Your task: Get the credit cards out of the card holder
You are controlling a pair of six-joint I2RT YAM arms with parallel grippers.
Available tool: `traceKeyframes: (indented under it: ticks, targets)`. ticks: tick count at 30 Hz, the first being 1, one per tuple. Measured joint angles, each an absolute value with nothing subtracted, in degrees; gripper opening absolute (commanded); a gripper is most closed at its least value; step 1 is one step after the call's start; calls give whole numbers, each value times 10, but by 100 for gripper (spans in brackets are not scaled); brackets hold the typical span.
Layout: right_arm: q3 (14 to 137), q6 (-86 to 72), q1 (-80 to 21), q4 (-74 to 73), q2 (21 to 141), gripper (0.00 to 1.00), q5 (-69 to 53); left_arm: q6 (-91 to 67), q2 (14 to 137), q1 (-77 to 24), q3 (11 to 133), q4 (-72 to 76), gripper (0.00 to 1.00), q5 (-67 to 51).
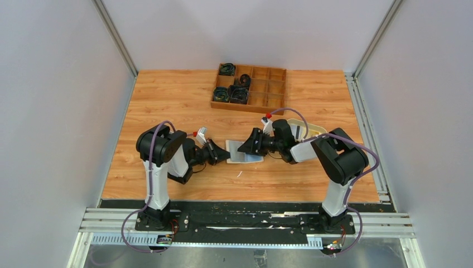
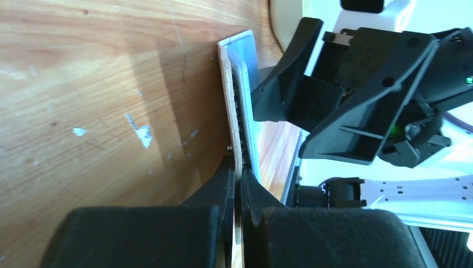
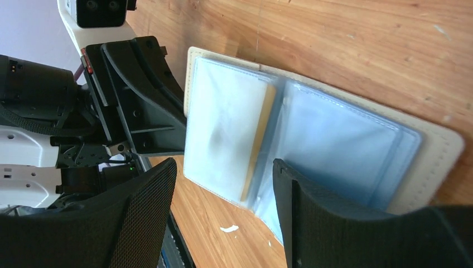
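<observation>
The card holder (image 1: 244, 152) lies open on the table between the two arms, its beige rim (image 3: 440, 139) around clear sleeves. Credit cards sit in the sleeves: a whitish grey-blue one (image 3: 223, 117) and the edge of a yellow one (image 3: 256, 151). My left gripper (image 1: 225, 155) is shut on the holder's left edge; in the left wrist view its jaws (image 2: 240, 173) pinch the thin beige cover (image 2: 228, 100). My right gripper (image 1: 246, 147) is open just above the holder's sleeves, its jaws (image 3: 223, 164) straddling the left sleeve's lower edge and holding nothing.
A brown wooden compartment box (image 1: 249, 86) with black coiled items stands at the back. A cream oval tray (image 1: 313, 129) lies behind the right arm. A small white fleck (image 1: 239, 174) lies on the wood in front of the holder.
</observation>
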State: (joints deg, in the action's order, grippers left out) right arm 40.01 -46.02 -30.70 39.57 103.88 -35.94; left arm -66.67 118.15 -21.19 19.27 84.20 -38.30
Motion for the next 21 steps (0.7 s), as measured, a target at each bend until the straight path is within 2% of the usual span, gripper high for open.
traceKeyframes:
  ticks: [21]
  targets:
    - [376, -563, -283, 568, 1072, 67, -422, -718, 1157, -212, 223, 858, 0, -403]
